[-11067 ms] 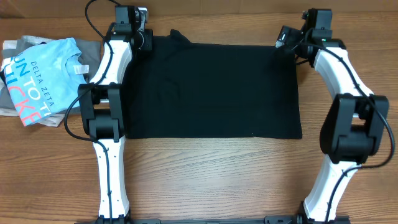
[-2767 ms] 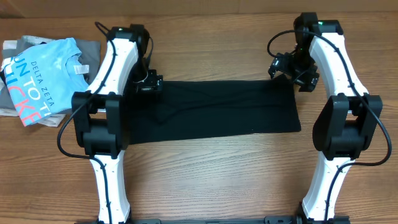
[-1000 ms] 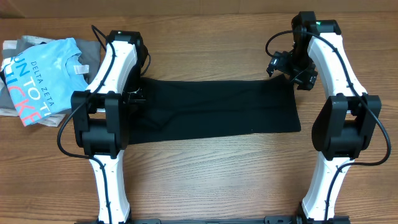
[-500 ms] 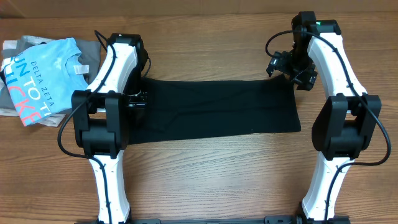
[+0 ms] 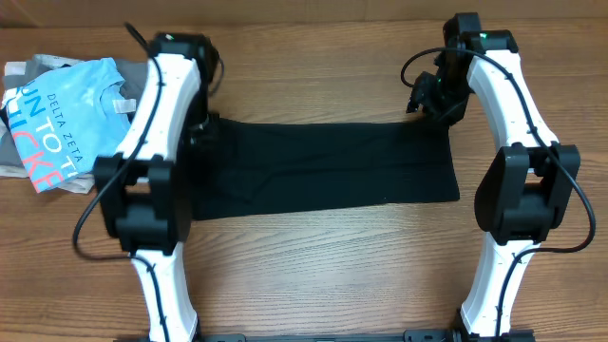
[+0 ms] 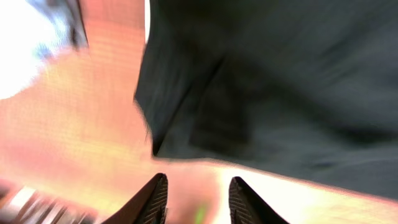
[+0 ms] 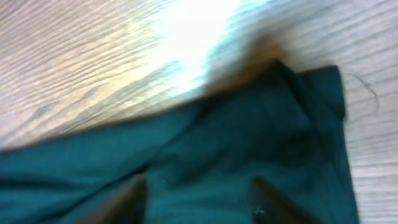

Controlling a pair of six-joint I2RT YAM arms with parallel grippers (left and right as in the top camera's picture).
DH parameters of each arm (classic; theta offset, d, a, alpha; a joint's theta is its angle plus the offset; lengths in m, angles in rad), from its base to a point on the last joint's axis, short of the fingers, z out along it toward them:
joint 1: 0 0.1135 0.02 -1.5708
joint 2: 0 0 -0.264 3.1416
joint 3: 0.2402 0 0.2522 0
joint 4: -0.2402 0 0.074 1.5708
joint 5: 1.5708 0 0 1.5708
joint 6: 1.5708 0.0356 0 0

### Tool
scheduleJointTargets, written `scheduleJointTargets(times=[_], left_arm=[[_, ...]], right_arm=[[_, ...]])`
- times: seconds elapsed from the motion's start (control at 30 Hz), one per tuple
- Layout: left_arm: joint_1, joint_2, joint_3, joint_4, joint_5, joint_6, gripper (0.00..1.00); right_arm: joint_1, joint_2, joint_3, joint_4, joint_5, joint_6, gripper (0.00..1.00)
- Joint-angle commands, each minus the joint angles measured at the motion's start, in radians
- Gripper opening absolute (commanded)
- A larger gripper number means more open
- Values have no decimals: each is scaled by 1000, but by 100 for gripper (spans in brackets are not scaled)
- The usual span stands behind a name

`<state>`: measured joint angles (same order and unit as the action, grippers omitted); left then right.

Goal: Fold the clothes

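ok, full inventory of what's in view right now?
black T-shirt: 1, black, mid-table, lying flat as a wide band between the two arms
light-blue T-shirt: 1, light blue with "DELTA ZETA" print, far left of the table, on top of the grey shirt
grey shirt: 1, grey, far left, under the light-blue one
table: 1, brown wood grain, under everything
left arm: 1, white and black, at the band's left end
right arm: 1, white and black, at the band's right end
left gripper: 1, dark fingers, open, over bare table beside the shirt's edge
right gripper: 1, dark fingers, open, above the shirt's far right corner
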<state>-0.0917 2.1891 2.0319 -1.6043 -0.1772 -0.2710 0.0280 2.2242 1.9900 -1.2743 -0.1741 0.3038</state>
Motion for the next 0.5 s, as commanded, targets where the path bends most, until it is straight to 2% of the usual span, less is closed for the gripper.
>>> scheduleJointTargets(times=[0.0, 0.07, 0.17, 0.23, 0.37, 0.47], left_arm=[[-3, -88, 45, 95, 173, 80, 35], [-7, -70, 39, 170, 305, 115, 28], [-16, -30, 16, 217, 340, 114, 19], [-26, 16, 3, 234, 340, 114, 18], [-38, 115, 2, 232, 339, 114, 9], [-39, 178, 2, 239, 340, 106, 7]], right_arm=[[39, -33, 23, 33, -15, -17, 34], [62, -18, 23, 43, -13, -17, 18], [77, 13, 20, 35, -10, -17, 8], [82, 31, 4, 37, -10, -17, 7], [82, 60, -25, 42, -7, -17, 4], [82, 71, -46, 56, -6, -17, 4]])
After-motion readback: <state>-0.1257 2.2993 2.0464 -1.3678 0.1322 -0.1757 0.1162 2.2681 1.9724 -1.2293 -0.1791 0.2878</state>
